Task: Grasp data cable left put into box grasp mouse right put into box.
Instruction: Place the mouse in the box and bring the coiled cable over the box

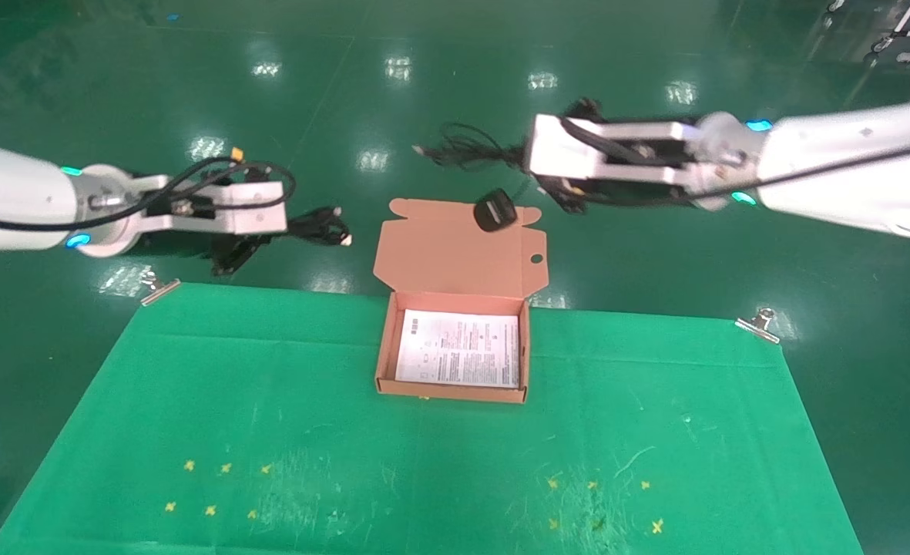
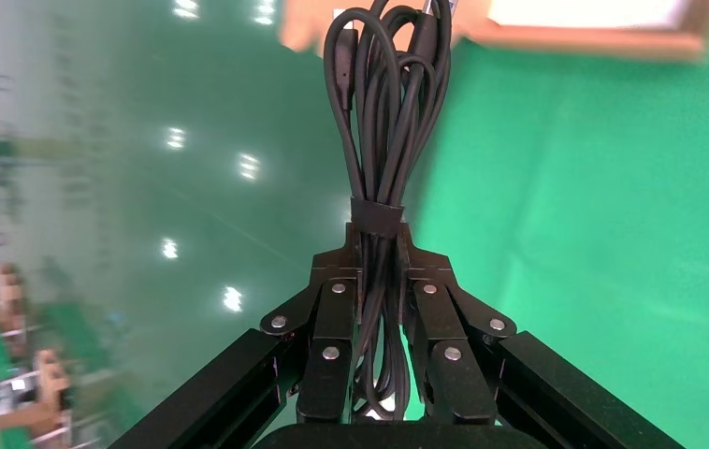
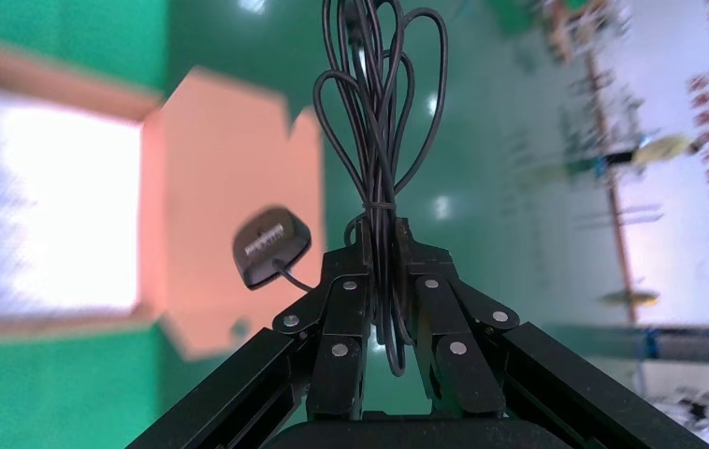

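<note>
- Head view: the shallow orange-brown cardboard box (image 1: 455,389) sits at the far edge of the green-covered table (image 1: 270,432), its tabbed lid (image 1: 458,250) hinged open and leaning away, a white printed sheet (image 1: 458,348) covering its floor.
- The left gripper (image 2: 381,281) is held in the air beyond the table's far left side, left of the box; its fingers (image 2: 332,351) are clamped on the thin black data cable (image 2: 383,122), a long bundle of loops banded at the middle.
- The right gripper (image 3: 383,276) hangs beyond the lid, to its right, fingers (image 3: 341,346) pinched on a bunch of thin black cord (image 3: 379,112).
- The small black oval mouse (image 1: 495,210) dangles from that cord in front of the lid's top edge, not in the box.
</note>
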Tool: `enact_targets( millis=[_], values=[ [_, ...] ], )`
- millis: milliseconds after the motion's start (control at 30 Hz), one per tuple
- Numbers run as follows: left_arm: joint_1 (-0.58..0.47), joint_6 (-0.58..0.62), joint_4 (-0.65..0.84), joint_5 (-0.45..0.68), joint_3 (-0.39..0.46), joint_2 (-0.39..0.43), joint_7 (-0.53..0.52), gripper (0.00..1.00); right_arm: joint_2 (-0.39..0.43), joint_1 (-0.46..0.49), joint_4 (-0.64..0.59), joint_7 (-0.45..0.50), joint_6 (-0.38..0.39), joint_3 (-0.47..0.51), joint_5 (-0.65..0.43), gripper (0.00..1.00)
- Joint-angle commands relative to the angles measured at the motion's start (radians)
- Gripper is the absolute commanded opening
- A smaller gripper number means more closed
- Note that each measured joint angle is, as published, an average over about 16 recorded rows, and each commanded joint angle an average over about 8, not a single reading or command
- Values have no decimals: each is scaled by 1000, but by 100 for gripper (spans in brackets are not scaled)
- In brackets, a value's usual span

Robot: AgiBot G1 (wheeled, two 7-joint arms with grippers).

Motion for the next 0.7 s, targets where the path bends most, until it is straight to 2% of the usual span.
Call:
enact_targets(
  millis=[33, 367, 700],
  values=[
    [-12, -27, -26, 26, -5, 11, -23, 0, -36, 34, -12, -17, 14, 7, 16, 0],
    [-72, -114, 11, 43, -31, 51, 4, 0, -156, 158, -177, -121, 72, 23, 49, 0],
    [-67, -110, 21, 46, -28, 46, 1, 0, -185, 164, -203, -161, 63, 12, 54, 0]
  ],
)
